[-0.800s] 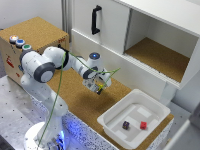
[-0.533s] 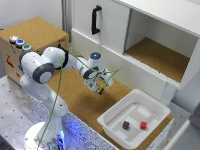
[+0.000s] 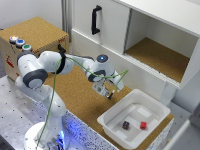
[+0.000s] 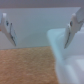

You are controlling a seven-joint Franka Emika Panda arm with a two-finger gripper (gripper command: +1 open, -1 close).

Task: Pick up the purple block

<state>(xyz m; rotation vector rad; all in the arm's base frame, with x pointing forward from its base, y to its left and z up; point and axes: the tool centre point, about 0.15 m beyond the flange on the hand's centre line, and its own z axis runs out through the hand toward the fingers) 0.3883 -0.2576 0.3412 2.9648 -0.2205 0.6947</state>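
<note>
Nothing of the pick is done yet: the purple block (image 3: 126, 124) lies untouched inside the white tray (image 3: 114, 116), beside the red cube (image 3: 143, 125) but apart from it. My gripper (image 3: 108, 94) hangs above the cork surface (image 3: 75, 95), just outside the tray's far rim, and it holds nothing. In the wrist view its fingers (image 4: 7, 29) stand spread wide, with mostly the white panel and a corner of the tray between them; the block itself is not in that view. The whole approach is left, I judge: carry over the rim, descend on the block, close and lift.
</note>
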